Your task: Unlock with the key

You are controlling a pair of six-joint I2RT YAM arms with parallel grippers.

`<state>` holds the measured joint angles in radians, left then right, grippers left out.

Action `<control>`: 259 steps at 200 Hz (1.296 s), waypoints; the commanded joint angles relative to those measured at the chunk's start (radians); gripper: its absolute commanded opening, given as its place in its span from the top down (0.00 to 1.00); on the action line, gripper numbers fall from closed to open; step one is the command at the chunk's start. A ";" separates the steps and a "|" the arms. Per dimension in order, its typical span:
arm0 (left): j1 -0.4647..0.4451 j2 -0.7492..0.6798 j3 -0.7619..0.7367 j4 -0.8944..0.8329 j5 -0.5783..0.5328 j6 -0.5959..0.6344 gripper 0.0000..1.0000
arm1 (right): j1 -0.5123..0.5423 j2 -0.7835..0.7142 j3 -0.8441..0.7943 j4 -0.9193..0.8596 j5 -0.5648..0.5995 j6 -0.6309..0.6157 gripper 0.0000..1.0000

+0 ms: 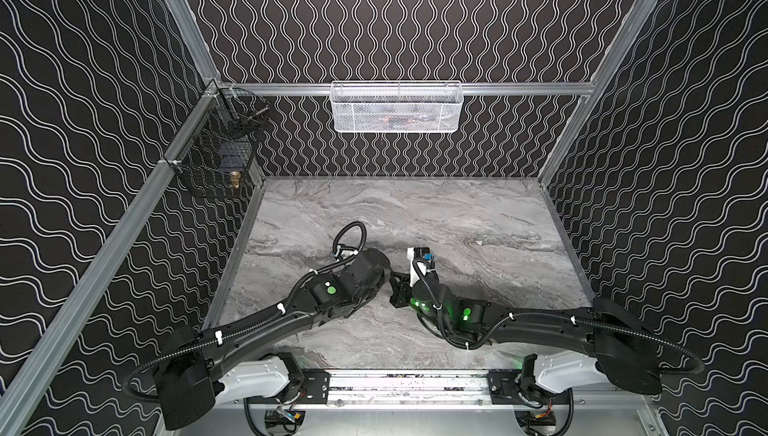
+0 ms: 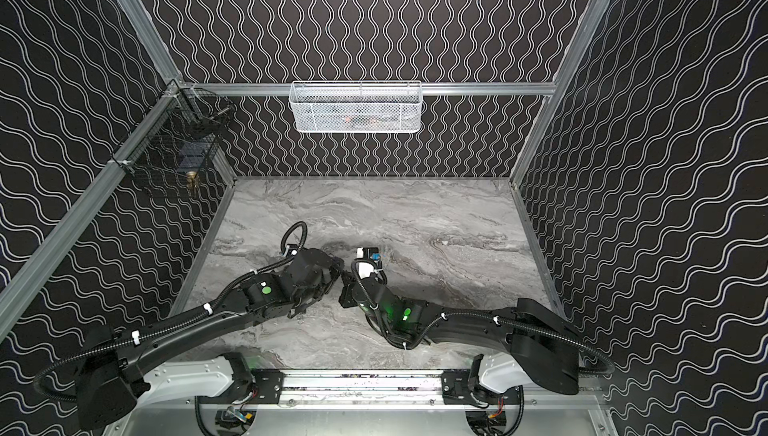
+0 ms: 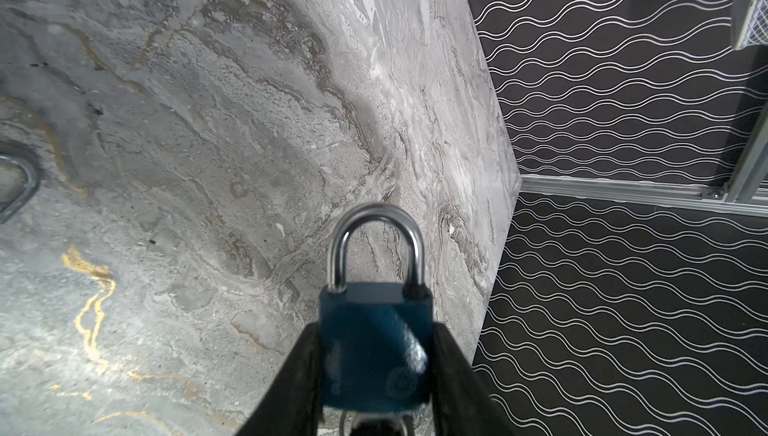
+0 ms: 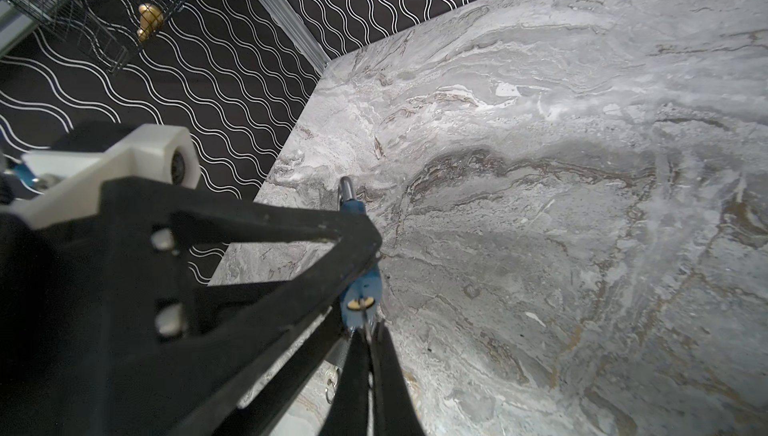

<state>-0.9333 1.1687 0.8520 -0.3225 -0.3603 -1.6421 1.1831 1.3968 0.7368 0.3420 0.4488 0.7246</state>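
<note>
A blue padlock (image 3: 376, 346) with a silver shackle (image 3: 376, 222) is clamped by its sides in my left gripper (image 3: 374, 330), held above the marble table (image 1: 457, 222). Both shackle legs look seated in the body. In the right wrist view the padlock's underside (image 4: 362, 288) shows its brass keyhole, and the key (image 4: 368, 324) sticks out of it. My right gripper (image 4: 370, 336) is shut on the key. In both top views the left gripper (image 1: 384, 279) (image 2: 332, 276) and right gripper (image 1: 398, 290) (image 2: 347, 288) meet at the table's middle and hide the padlock and key.
A white mesh basket (image 1: 395, 108) hangs on the back rail. A black wire basket (image 1: 216, 155) with a brass object (image 1: 235, 180) hangs at the back left corner. A small metal ring (image 4: 332, 388) shows below the grippers. Patterned walls close three sides.
</note>
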 commanded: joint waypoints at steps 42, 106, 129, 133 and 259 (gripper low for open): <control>-0.010 -0.014 0.022 0.030 -0.001 0.042 0.99 | 0.001 -0.060 -0.030 0.037 -0.067 -0.022 0.92; -0.010 -0.015 0.024 0.020 -0.030 0.059 0.98 | -0.004 -0.153 -0.073 -0.032 -0.067 0.004 0.74; -0.010 -0.015 0.025 0.026 -0.029 0.059 0.98 | -0.020 -0.177 -0.088 -0.021 -0.091 0.022 0.78; -0.010 -0.014 0.024 0.026 -0.029 0.059 0.98 | -0.025 -0.178 -0.089 -0.018 -0.103 0.023 0.78; -0.010 0.000 0.033 0.043 -0.003 0.071 0.99 | -0.074 -0.135 -0.085 0.044 -0.186 0.044 0.93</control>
<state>-0.9424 1.1648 0.8730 -0.3195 -0.3607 -1.5902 1.1145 1.2556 0.6491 0.3428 0.2710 0.7521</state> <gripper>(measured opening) 0.393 0.075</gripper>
